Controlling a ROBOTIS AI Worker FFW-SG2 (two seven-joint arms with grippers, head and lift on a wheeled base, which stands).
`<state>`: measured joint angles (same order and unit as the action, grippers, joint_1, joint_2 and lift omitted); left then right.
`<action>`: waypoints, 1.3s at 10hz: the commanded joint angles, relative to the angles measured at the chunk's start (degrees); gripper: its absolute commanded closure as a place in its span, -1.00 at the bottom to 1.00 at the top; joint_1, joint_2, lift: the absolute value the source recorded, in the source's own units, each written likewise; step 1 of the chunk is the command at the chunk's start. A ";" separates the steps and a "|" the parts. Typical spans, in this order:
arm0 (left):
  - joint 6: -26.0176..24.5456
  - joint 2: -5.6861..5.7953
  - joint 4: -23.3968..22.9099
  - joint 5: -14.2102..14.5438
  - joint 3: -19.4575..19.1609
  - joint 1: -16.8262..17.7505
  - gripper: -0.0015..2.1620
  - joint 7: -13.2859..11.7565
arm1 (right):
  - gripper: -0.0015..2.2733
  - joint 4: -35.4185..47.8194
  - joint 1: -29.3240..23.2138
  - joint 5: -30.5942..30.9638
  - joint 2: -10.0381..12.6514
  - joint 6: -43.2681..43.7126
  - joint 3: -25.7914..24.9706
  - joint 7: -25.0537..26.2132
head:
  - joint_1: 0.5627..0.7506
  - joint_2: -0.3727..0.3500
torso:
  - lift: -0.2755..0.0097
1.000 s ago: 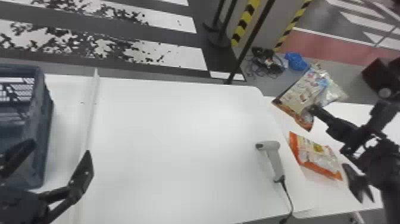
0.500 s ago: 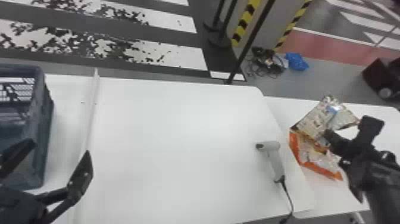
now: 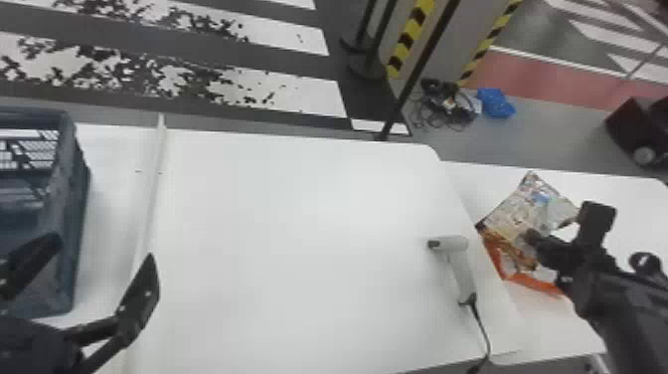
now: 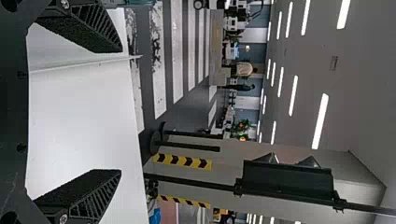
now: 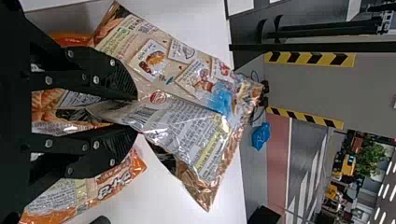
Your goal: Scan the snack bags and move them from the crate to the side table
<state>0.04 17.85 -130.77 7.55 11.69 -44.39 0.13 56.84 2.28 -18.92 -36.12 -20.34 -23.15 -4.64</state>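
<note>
The right gripper (image 3: 539,243) is clamped on the beige snack bag (image 3: 514,214). The bag extends beyond the fingertips, over the side table (image 3: 636,204), partly covering the orange snack bag (image 3: 537,284).

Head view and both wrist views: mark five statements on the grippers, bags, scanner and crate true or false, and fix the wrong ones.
1. The right gripper grips a beige bag. True.
2. The left gripper is shut on the scanner. False: it is open and empty, and the scanner lies on the white table.
3. An orange bag lies on the side table. True.
4. The crate is on the robot's right. False: it is on the left.
5. The scanner lies between crate and orange bag. True.
</note>
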 commanded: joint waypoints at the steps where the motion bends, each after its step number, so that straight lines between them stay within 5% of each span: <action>1: 0.00 -0.27 -0.19 -0.16 0.53 0.00 -0.93 0.22 | -0.96 6.80 -4.30 -2.35 0.08 -3.71 -1.28 1.56 | 0.41 -0.94 | 0.32; 4: 0.00 -0.44 -0.10 -0.51 1.32 0.44 -0.93 0.40 | -0.96 24.90 -16.61 -7.01 3.42 -10.39 -7.00 4.72 | 0.41 -0.94 | 0.32; 7: -0.35 -0.44 -0.72 -0.78 1.85 0.79 -0.93 0.57 | -0.95 53.20 -31.64 -10.26 15.73 -5.29 -8.05 4.46 | 0.41 -0.94 | 0.32; 8: -0.53 -0.44 -0.80 -0.95 1.76 0.79 -0.93 0.66 | -0.95 59.71 -34.54 -10.70 20.21 -1.42 -5.59 4.20 | 0.41 -0.94 | 0.32; 10: -1.58 -0.09 -2.65 -2.10 1.50 -1.31 -0.93 2.42 | -0.95 67.70 -39.37 -10.53 24.08 3.15 1.26 3.67 | 0.41 -0.94 | 0.32; 12: -5.62 -0.27 -5.02 -3.24 0.09 -4.04 -0.93 6.29 | -0.96 71.92 -43.85 -6.66 25.04 8.07 11.11 3.41 | 0.41 -0.94 | 0.32; 13: -5.97 -0.71 -5.46 -2.62 -1.67 -5.80 -0.93 6.29 | -0.96 71.92 -45.00 -4.11 24.95 8.60 15.33 3.32 | 0.41 -0.92 | 0.32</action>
<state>-5.41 17.40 -135.89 4.72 11.05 -49.14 6.44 128.60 -42.02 -24.48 -11.13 -12.18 -10.40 -1.30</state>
